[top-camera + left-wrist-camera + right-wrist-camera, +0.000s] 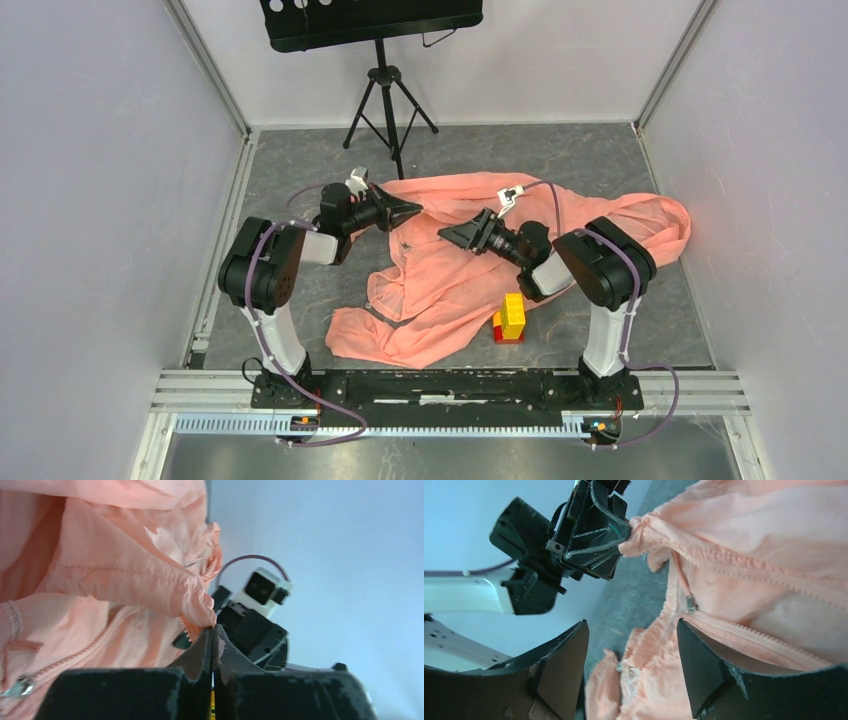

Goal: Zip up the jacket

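Note:
The salmon-pink jacket (470, 270) lies crumpled on the grey table, one sleeve trailing to the right. My left gripper (410, 211) is shut on a fold of its upper edge, next to the zipper teeth; in the left wrist view the fabric (110, 575) hangs from the pinched tips (214, 630). My right gripper (450, 233) hovers just right of it, jaws open over the jacket with nothing between them (631, 630). The small metal zipper slider (691, 605) sits on the zipper line just beyond the right finger (699, 670). The left gripper (624, 534) shows there holding the cloth.
A yellow-and-red block stack (510, 318) stands on the table by the jacket's lower right edge, near the right arm's base. A black tripod stand (385, 95) rises at the back. Grey walls enclose left, right and rear.

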Robot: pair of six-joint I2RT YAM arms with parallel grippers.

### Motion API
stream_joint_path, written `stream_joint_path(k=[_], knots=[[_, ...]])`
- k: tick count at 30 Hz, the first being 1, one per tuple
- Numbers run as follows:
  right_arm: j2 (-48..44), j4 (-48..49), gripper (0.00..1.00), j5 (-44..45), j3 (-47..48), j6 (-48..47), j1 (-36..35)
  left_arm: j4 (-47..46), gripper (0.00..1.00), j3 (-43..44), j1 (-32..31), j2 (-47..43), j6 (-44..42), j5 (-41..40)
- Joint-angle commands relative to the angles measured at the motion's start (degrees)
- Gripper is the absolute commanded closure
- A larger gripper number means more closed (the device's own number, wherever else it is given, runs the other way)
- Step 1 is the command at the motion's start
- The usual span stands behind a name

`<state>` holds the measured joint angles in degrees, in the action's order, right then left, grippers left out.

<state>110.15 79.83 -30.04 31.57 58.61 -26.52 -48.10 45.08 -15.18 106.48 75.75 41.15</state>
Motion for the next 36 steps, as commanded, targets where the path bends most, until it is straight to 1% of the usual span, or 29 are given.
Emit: stream_joint_path(k=[1, 3, 5, 7, 9, 11, 13, 16, 21, 26, 31, 36], knots=[[3.4, 15.8, 0.28, 6.8, 0.2, 12.2, -2.1, -16.2, 0.98, -2.0, 0.1, -0.2, 11.7, 1.4], [4.6, 16.5, 0.26, 7.9, 1.0, 12.8, -3.3, -17.8, 0.98, -3.0, -0.1, -0.5, 13.1, 0.9], [6.3, 20.8, 0.25, 10.1, 1.0, 14.5, -4.4, -20.5, 0.98, -3.8, -0.4, -0.4, 15.0, 0.5], [8.3, 23.6, 0.23, 10.4, 2.5, 16.8, -4.8, -22.7, 0.98, -4.7, -0.5, -0.1, 16.5, 0.2], [9.4, 25.2, 0.16, 10.9, 3.9, 18.1, -4.9, -24.6, 0.98, -5.3, -0.5, 0.5, 18.0, 0.1], [10.4, 26.7, 0.15, 11.9, 5.2, 19.2, -5.0, -27.6, 0.98, -5.7, -0.6, 1.6, 20.1, 0.2], [11.4, 27.7, 0.08, 11.8, 6.8, 20.2, -5.2, -31.2, 0.98, -6.1, -0.6, 2.9, 22.6, -0.1], [12.3, 29.5, 0.04, 12.7, 8.1, 20.8, -5.5, -33.3, 0.98, -6.1, -1.0, 3.6, 24.1, 0.1], [13.1, 30.6, 0.02, 14.0, 10.3, 20.2, -5.5, -31.6, 0.98, -6.8, -1.0, 3.2, 22.5, -0.2], [14.3, 32.2, 0.04, 14.0, 13.2, 21.3, -5.5, -31.8, 0.98, -7.2, -1.0, 4.3, 22.2, -0.4], [12.2, 32.4, 0.05, 13.2, 12.8, 19.3, -5.2, -32.0, 0.98, -6.4, -1.0, 5.7, 22.4, -0.6], [9.9, 32.4, 0.07, 12.0, 11.6, 19.8, -3.6, -31.7, 0.98, -6.6, -0.7, 5.9, 22.3, -0.9]])
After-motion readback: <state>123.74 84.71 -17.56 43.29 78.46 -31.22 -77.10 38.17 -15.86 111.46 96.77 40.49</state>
